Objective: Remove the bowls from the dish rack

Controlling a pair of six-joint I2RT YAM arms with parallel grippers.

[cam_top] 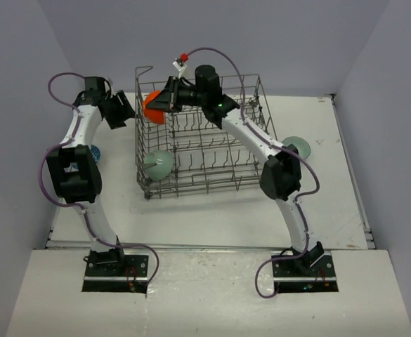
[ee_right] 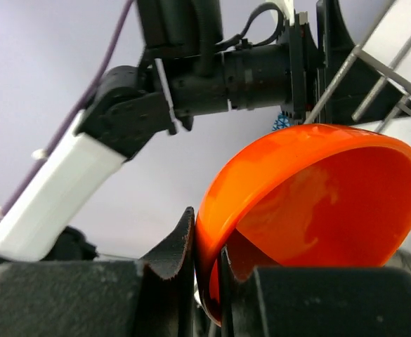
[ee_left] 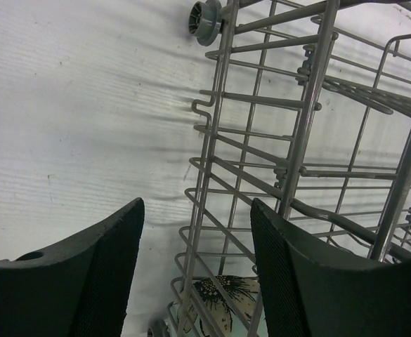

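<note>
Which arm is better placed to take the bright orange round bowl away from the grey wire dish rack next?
Right. The right hand is shut on the rim of the bright orange round bowl at the grey wire dish rack's far-left corner. The left hand hangs open outside the rack, holding nothing.

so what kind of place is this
Probably a robot lab test cell, not a kitchen: a white table boxed in by plain walls, a left arm and right arm bolted at its near edge, and a wire dish rack on it.

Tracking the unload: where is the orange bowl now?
Top view: orange bowl at the far-left corner of the dish rack, its rim clamped in the right gripper.
</note>
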